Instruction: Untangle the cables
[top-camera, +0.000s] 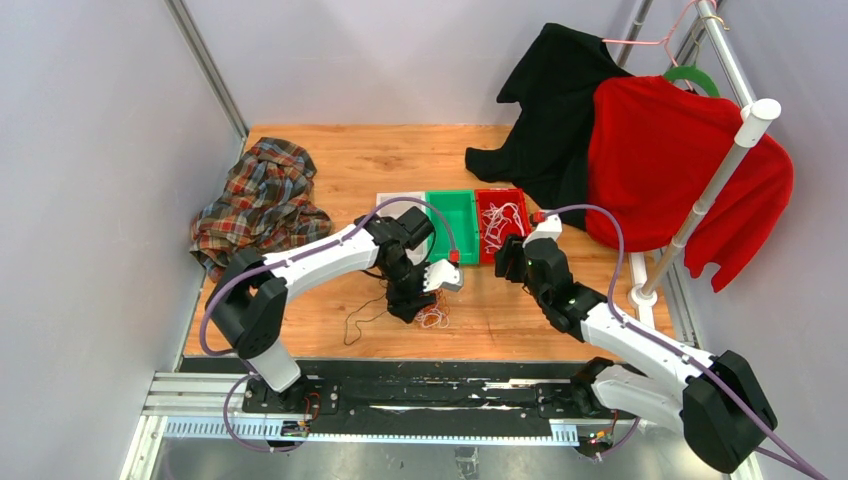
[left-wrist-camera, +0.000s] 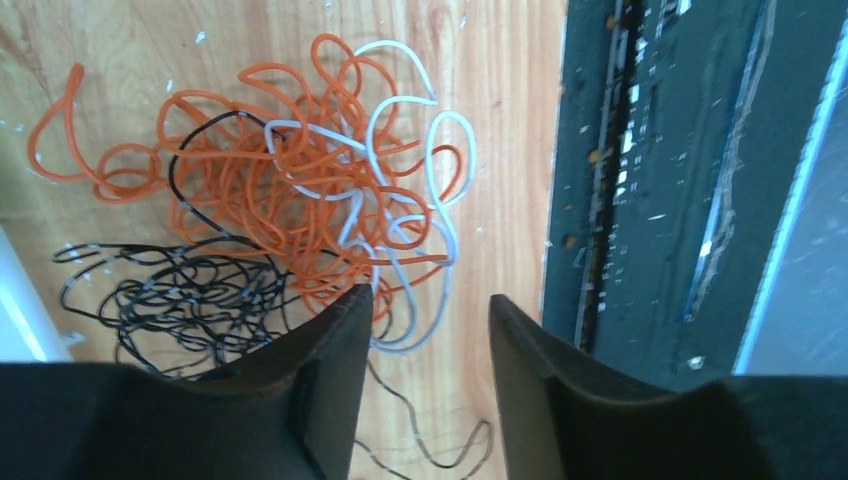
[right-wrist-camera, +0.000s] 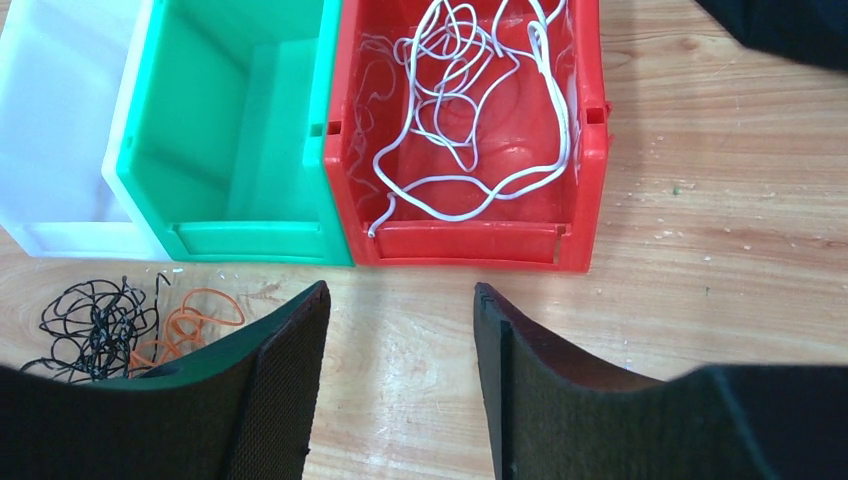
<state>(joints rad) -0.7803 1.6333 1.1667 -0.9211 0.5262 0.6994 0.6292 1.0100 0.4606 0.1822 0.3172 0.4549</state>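
Orange, white, black cables (left-wrist-camera: 300, 200) tangled together, red bin (right-wrist-camera: 470, 245) touching green bin (right-wrist-camera: 250, 240)

Wooden table (top-camera: 350, 165) — cables (top-camera: 432, 318), bins (top-camera: 452, 222), plaid shirt (top-camera: 260, 200)

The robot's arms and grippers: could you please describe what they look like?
Both the left arm and right arm have white shells, black joints and a purple cable looping alongside. The left gripper and right gripper each have two broad, black, curved fingers.
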